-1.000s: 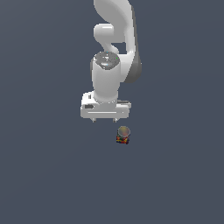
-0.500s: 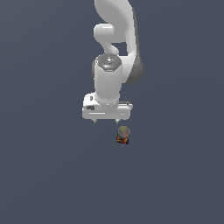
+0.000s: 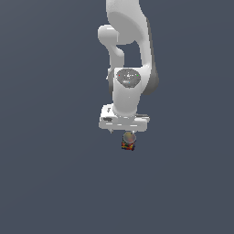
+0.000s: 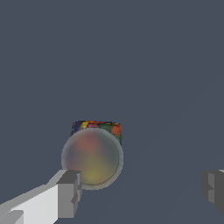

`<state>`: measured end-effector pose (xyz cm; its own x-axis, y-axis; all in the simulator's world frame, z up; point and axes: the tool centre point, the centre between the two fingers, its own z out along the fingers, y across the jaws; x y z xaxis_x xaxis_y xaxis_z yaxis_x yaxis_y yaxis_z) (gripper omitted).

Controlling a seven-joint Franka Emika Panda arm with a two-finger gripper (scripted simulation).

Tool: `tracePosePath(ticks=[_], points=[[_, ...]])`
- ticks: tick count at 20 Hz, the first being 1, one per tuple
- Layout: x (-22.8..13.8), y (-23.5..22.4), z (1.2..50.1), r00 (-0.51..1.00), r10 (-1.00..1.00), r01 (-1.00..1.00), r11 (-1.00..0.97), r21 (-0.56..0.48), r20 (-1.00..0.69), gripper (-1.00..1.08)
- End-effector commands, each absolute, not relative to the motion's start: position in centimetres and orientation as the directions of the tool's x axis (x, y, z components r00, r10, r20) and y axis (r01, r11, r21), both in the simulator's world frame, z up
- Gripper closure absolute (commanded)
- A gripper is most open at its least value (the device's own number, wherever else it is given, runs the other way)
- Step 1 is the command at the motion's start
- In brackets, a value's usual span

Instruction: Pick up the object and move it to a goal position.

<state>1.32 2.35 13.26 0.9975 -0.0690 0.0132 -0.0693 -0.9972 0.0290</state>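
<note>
1. Our gripper [image 4: 140, 192] stands wide, holding nothing: the wrist view shows one finger [image 4: 65, 194] beside the jar and the other well apart at the far edge, with bare ground between them.
2. We see a small jar of many-coloured pieces standing on the plain dark floor [image 3: 55, 173], just below the hand in the exterior view and slightly toward that view's right.
3. A translucent round lid tops the jar in both views; we judge it to be part of the jar, not a goal marker.
4. In the wrist view the jar [image 4: 97, 129] sits close to one finger rather than centred between the two, so we judge the hand is not yet aligned.
5. Descending from here, we risk that near finger landing on the jar or nudging it sideways; closing off-centre could also pinch a corner and let so small a jar twist out.
</note>
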Motion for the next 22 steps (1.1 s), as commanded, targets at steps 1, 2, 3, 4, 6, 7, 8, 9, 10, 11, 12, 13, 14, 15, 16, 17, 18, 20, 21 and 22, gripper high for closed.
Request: tracePosePath(ticks=[1, 2, 3, 4, 6, 7, 8, 9, 10, 11, 12, 13, 14, 15, 16, 17, 18, 20, 21, 22], points=[[1.4, 3.8, 12.4, 0.995, -0.098, -0.098, -0.995, 0.018, 0.009, -0.92], [1.4, 4.2, 12.1, 0.994, -0.107, -0.107, -0.994, 0.014, 0.008, -0.92], [1.4, 4.7, 11.8, 0.993, -0.115, -0.115, -0.993, 0.011, 0.006, -0.92], [1.4, 5.0, 11.6, 0.992, -0.122, -0.122, -0.992, 0.009, 0.005, -0.92], [1.4, 5.6, 11.2, 0.991, -0.134, -0.134, -0.991, 0.004, 0.003, -0.92], [1.4, 5.8, 11.1, 0.990, -0.138, -0.138, -0.990, 0.003, 0.002, -0.92], [1.4, 6.0, 10.9, 0.990, -0.142, -0.142, -0.990, 0.002, 0.001, -0.92], [1.4, 6.1, 10.9, 0.990, -0.144, -0.144, -0.990, 0.001, 0.000, -0.92], [1.4, 6.2, 10.8, 0.989, -0.145, -0.145, -0.989, 0.000, 0.000, -0.92], [1.4, 6.2, 10.8, 0.989, -0.146, -0.146, -0.989, 0.000, 0.000, -0.92], [1.4, 6.1, 10.9, 0.990, -0.142, -0.142, -0.990, 0.001, 0.000, -0.92], [1.4, 6.1, 10.8, 0.990, -0.142, -0.142, -0.990, 0.001, 0.000, -0.92], [1.4, 6.1, 10.7, 0.990, -0.142, -0.142, -0.990, 0.001, 0.000, -0.92], [1.4, 6.1, 10.5, 0.990, -0.142, -0.142, -0.990, 0.001, 0.000, -0.92], [1.4, 6.1, 10.2, 0.990, -0.142, -0.142, -0.990, 0.001, 0.000, -0.92], [1.4, 6.1, 9.9, 0.990, -0.143, -0.143, -0.990, 0.001, 0.000, -0.92], [1.4, 6.2, 9.4, 0.990, -0.143, -0.143, -0.990, 0.001, 0.000, -0.92], [1.3, 6.2, 8.3, 0.990, -0.144, -0.144, -0.990, 0.001, 0.000, -0.92], [1.3, 6.2, 7.7, 0.990, -0.144, -0.144, -0.990, 0.000, 0.000, -0.92], [1.3, 6.2, 7.2, 0.989, -0.145, -0.145, -0.989, 0.000, 0.000, -0.92]])
